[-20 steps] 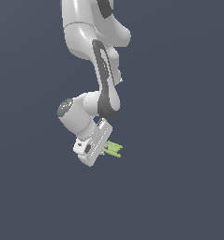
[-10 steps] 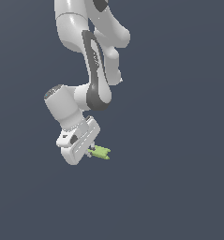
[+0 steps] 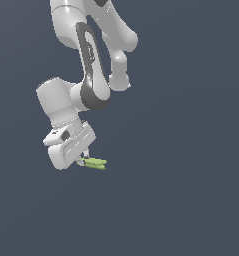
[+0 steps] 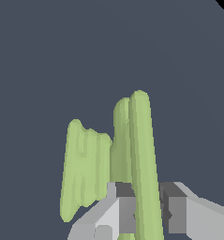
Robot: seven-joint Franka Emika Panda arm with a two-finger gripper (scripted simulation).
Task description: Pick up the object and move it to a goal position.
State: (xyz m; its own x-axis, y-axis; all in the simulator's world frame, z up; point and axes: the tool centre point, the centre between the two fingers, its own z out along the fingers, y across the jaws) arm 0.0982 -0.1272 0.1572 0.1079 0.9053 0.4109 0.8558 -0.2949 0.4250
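The object (image 3: 95, 163) is a small flat light-green piece of parallel bars, and it sticks out sideways from the white gripper (image 3: 83, 161) in the exterior view. In the wrist view my gripper (image 4: 146, 213) is shut on one long bar of the object (image 4: 142, 154), with a grey finger (image 4: 125, 211) on each side of that bar. The shorter bars stand off to one side, outside the fingers. The piece hangs in the air with nothing under it.
A plain dark grey-blue background fills both views. The white arm (image 3: 86, 65) rises above the gripper in the upper part of the exterior view.
The arm has swung toward the exterior view's left, carrying the green object with it. The gripper stays shut on the piece.
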